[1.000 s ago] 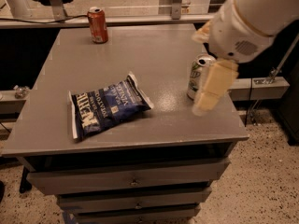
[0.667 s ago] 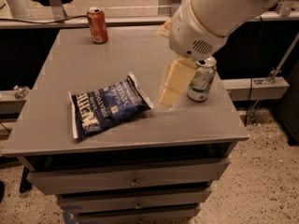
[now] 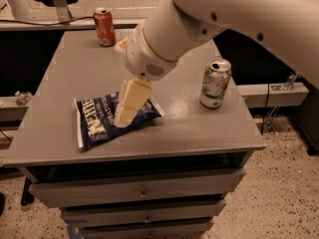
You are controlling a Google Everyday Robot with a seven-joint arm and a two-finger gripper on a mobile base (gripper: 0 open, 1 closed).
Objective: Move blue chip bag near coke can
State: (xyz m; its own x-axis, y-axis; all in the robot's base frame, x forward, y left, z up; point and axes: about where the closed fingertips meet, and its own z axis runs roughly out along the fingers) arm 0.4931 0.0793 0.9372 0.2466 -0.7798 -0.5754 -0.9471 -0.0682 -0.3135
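Dark navy crinkly foil chip bag point(image 3: 97, 124) lying front-left on grey table point(image 3: 199, 131) | cream gripper point(image 3: 122, 121) hovering over its middle, wide open | red-orange coke can point(image 3: 104, 27) standing back-left, well apart | advice: be pinching a central fold, lifting clear.

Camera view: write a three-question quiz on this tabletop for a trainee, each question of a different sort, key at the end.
1. True or false: the coke can stands upright near the far edge of the table.
2. The gripper hangs over: A the blue chip bag; B the coke can; C a drawer.
3. Fill in: the can near the table's right edge is the ____ can.

Key: 1 true. 2 A. 3 white-and-green can.
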